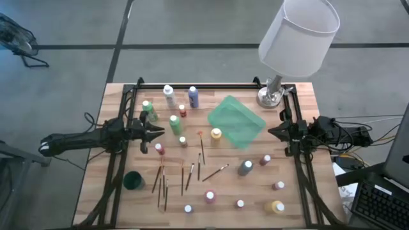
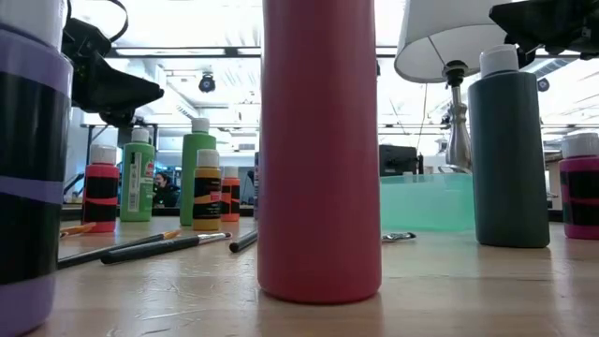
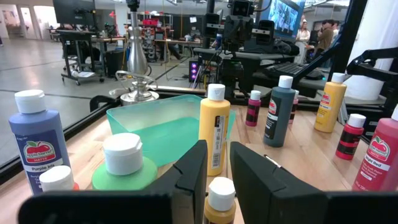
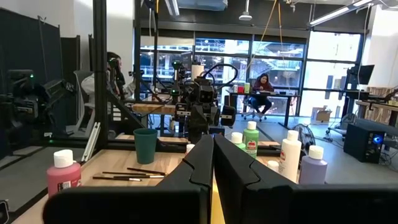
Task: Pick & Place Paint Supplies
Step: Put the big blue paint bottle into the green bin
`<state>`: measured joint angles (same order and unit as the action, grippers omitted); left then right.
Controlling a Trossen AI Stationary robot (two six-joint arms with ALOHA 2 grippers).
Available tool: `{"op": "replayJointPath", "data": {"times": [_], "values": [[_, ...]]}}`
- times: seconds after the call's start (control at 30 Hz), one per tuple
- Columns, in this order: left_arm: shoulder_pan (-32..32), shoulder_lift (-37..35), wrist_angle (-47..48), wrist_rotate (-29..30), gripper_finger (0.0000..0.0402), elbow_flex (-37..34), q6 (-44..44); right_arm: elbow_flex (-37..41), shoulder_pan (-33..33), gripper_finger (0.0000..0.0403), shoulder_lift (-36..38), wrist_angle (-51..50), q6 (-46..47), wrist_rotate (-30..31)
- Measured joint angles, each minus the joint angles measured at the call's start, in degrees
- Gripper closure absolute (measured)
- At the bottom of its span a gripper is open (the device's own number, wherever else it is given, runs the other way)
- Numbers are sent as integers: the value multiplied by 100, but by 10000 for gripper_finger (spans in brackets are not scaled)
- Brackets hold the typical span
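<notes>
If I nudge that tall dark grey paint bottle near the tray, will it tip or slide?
The tall dark grey paint bottle with white cap stands upright, narrow for its height, so a high push would probably tip it. Pushed low, it likely slides on the smooth wooden table. On its side it could roll.

The tray point(image 1: 236, 121) lies near the table's point(image 1: 300, 204) centre. The lamp point(image 1: 281, 64) stands at 1 o'clock from it, the brushes point(image 1: 182, 176) at 7 o'clock, the cup point(image 1: 133, 181) farther that way.
</notes>
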<state>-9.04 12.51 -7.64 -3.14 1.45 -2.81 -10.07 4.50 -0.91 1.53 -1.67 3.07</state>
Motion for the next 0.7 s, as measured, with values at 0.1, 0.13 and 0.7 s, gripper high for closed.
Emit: {"op": "replayJointPath", "data": {"times": [0.1, 0.13, 0.7], "values": [[0, -2, 0, 0, 326, 2, -2, 0, -1, 394, 1, 8, 0, 0], [1, -1, -1, 0, 326, 1, 0, -1, -1, 394, 0, 30, -1, 0], [2, 0, 0, -2, 326, 0, -2, -218, -3, 394, -938, 6265, 942, -3]]}}
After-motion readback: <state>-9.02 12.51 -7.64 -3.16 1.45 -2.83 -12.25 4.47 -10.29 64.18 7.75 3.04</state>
